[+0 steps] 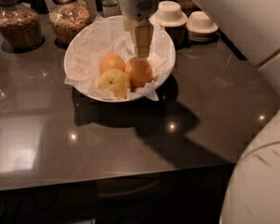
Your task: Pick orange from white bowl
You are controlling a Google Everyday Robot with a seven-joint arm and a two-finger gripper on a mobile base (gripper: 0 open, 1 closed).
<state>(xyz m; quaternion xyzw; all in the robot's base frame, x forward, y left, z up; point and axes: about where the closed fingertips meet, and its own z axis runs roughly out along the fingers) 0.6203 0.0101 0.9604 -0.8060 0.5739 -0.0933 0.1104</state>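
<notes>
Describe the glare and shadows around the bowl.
Camera view: dim, warm light; the glossy counter shows small bright glints and a pale reflected patch at left; the bowl and arm throw a dark shadow toward the front right; the gripper, over the orange, is dimly lit.

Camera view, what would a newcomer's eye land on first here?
The white bowl lined with crumpled paper stands out at the back of the dark glossy counter, holding three fruits. The gripper hangs straight down into it, just above the orange, the bowl's right-hand fruit. Beside that lie a smaller orange and a yellow-green fruit.
</notes>
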